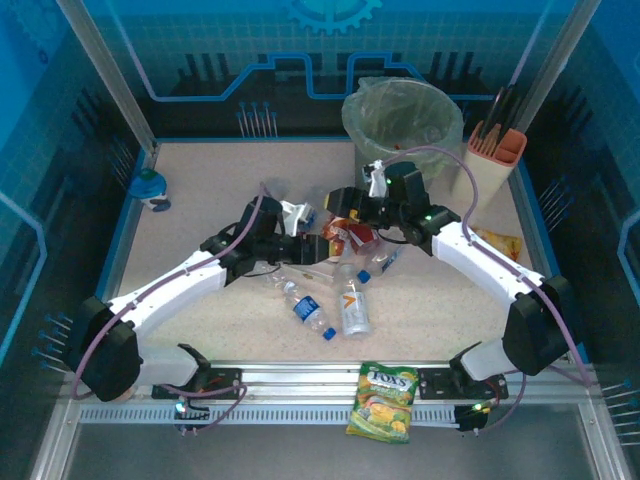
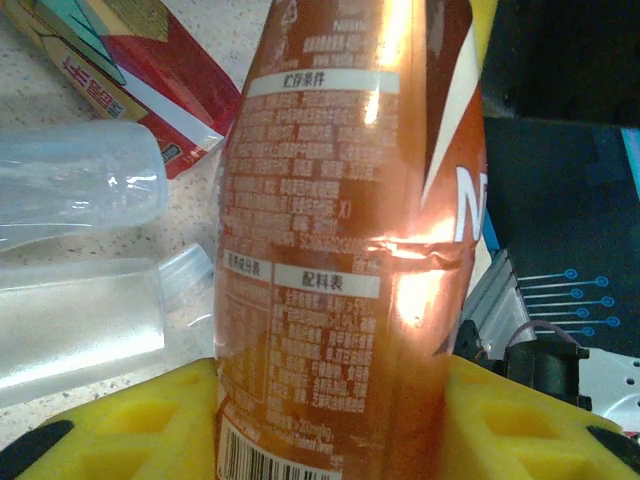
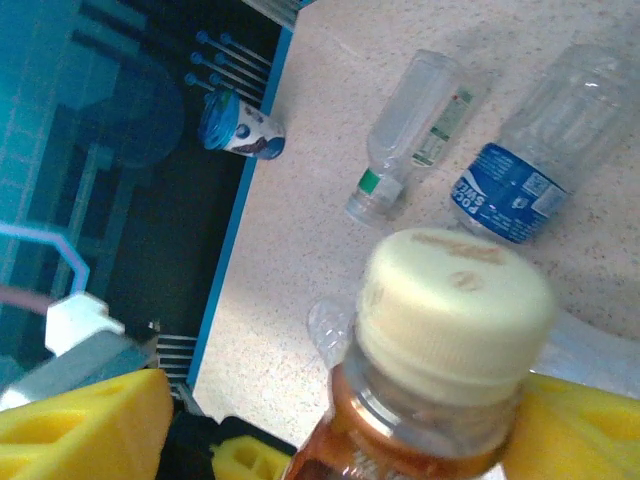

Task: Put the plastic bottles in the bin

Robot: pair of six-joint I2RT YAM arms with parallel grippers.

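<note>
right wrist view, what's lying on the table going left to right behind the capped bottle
small blue-topped can → clear bottle with green neck ring → blue-labelled clear bottle

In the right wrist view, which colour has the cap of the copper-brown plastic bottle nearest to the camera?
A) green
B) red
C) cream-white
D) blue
C: the copper-brown plastic bottle is closed by a cream-white screw cap, brown-marked on top and pale around its ribbed side.
</note>
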